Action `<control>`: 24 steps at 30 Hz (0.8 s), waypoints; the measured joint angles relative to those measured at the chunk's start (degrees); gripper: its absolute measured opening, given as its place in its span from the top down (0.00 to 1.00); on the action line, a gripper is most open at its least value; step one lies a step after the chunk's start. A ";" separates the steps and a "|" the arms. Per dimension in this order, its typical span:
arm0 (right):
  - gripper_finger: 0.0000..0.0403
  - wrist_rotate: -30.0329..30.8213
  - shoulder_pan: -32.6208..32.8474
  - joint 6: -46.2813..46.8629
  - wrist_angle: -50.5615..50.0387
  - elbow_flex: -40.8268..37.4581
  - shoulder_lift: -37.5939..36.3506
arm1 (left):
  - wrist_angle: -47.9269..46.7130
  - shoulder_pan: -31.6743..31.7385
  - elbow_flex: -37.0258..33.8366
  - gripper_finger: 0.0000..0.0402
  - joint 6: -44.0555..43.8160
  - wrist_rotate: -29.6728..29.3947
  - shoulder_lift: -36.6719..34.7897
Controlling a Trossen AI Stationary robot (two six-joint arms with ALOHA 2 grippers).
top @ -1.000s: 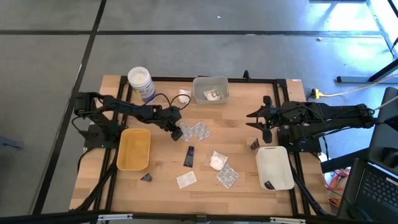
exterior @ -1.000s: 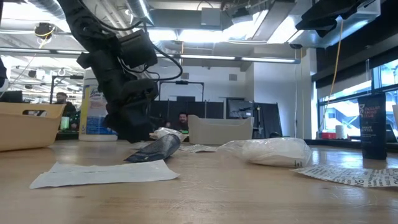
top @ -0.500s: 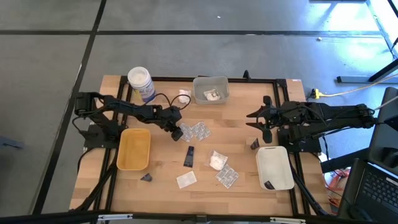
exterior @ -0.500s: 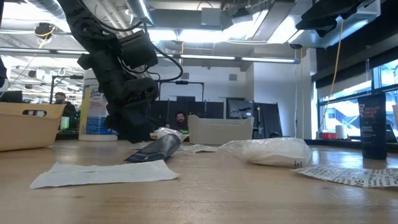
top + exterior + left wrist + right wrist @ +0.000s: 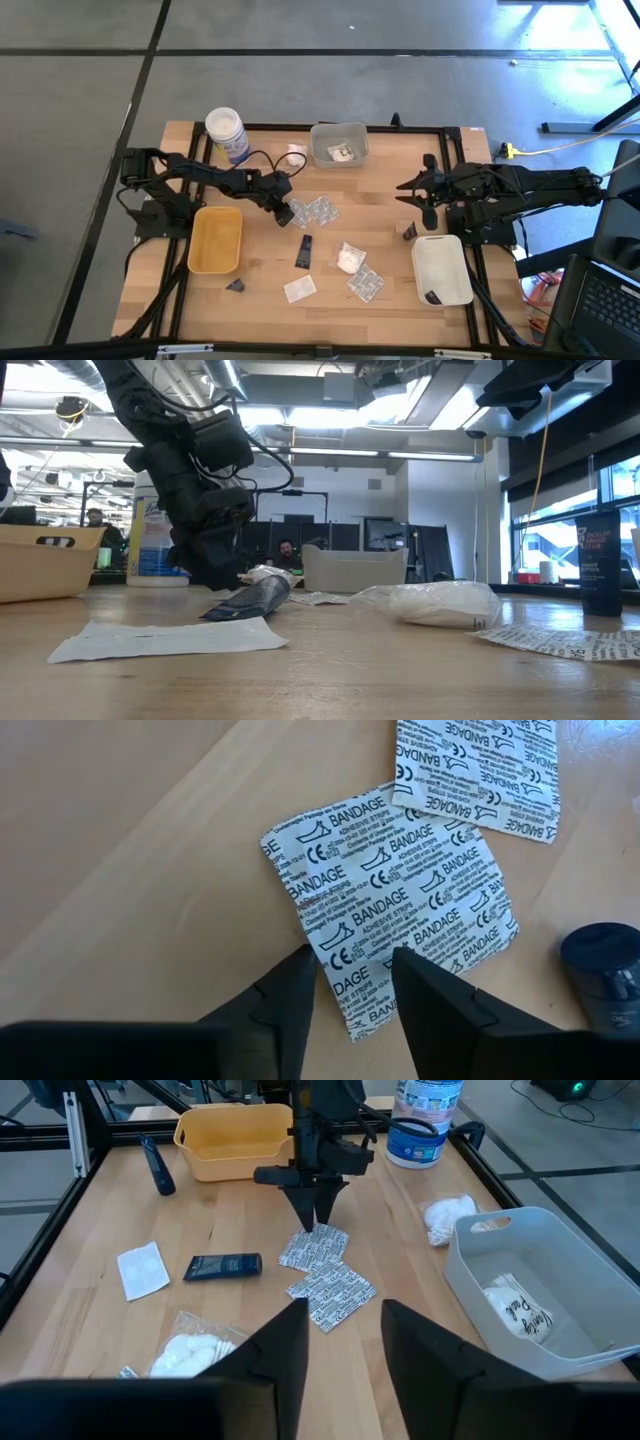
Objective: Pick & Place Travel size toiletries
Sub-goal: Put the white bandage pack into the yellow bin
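While fingers (image 5: pixel 350 985) straddle one bandage sachet (image 5: pixel 395 910) | printed sachets: three | trays: three

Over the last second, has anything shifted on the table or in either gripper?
Nothing visibly moved. The left gripper hangs over the bandage packet, fingertips straddling its edge, and the right gripper waits above bare table. The packets, dark tube and trays lie as before.

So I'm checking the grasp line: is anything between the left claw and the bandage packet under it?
Nothing visible. The left claw straddles the edge of the white printed bandage packet; only bare wooden table lies around it, and a second bandage packet and a dark tube lie aside.
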 joint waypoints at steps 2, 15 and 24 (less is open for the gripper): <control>0.69 0.00 -0.02 0.00 0.02 0.00 0.00 | -0.04 0.00 -0.02 0.69 0.00 -0.24 0.00; 0.73 0.00 0.00 0.00 0.01 0.00 0.00 | -0.18 -0.02 -0.07 0.82 0.00 -1.77 0.00; 0.76 0.00 -0.01 0.01 0.02 0.00 0.00 | -0.11 0.00 -0.07 0.93 0.00 -2.02 0.00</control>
